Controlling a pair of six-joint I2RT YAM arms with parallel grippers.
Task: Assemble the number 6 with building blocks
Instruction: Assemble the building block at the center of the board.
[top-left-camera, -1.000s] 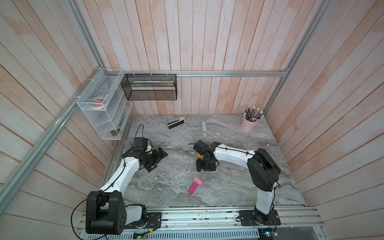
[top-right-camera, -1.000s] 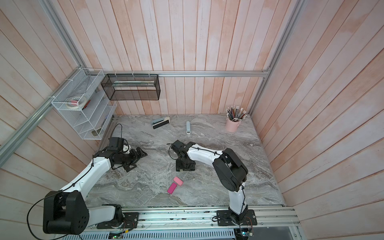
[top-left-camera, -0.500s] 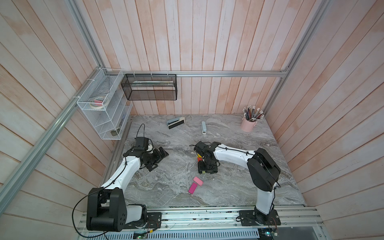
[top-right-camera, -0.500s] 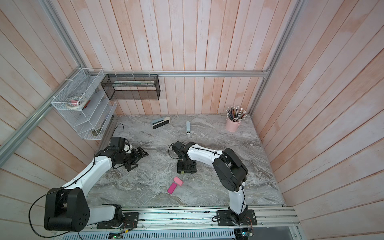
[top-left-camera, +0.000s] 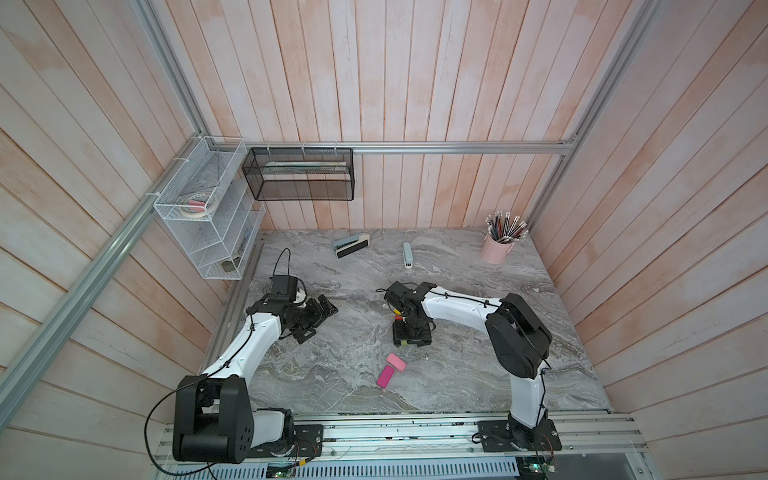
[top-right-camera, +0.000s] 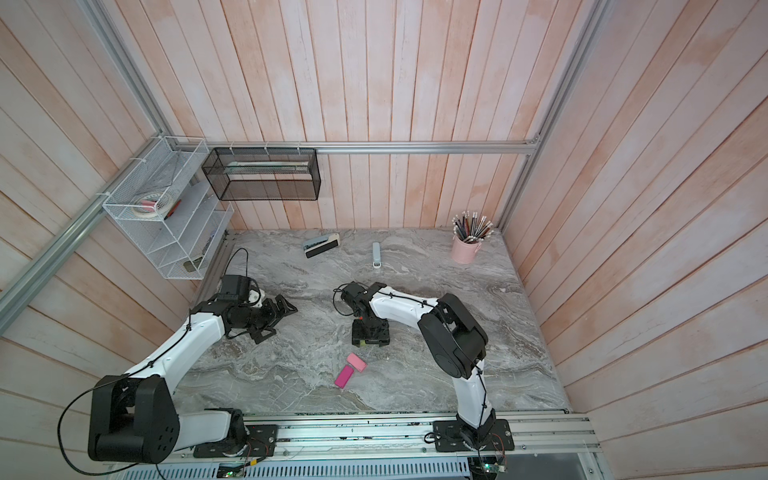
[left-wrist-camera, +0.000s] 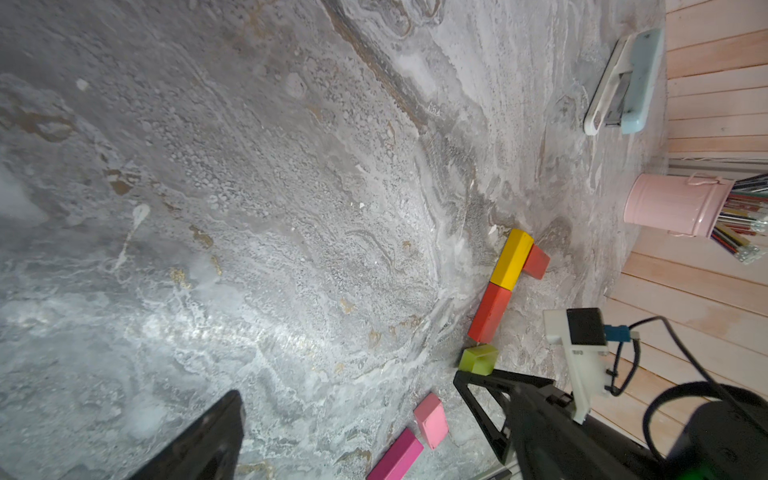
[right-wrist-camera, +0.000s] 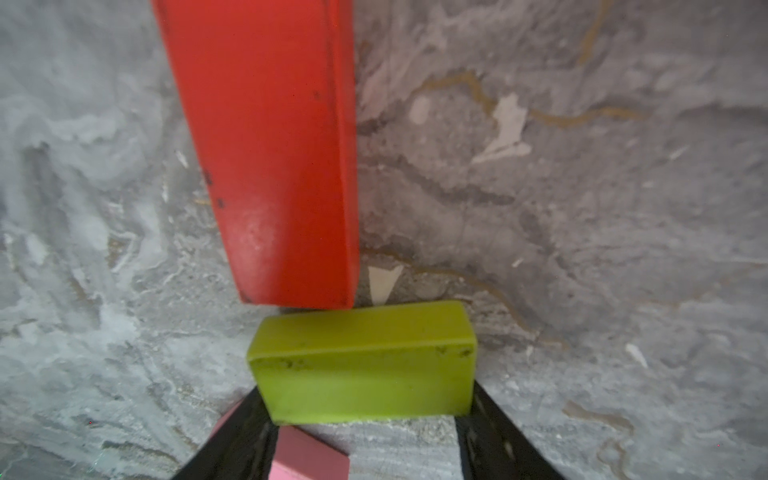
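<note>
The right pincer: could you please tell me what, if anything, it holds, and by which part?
The right pincer grips the lime green block by its two short ends.

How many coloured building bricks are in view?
6. Yellow brick, short red brick and long red brick joined; lime green brick at the long one's end; light pink brick and magenta brick farther off. None looks hidden.
</note>
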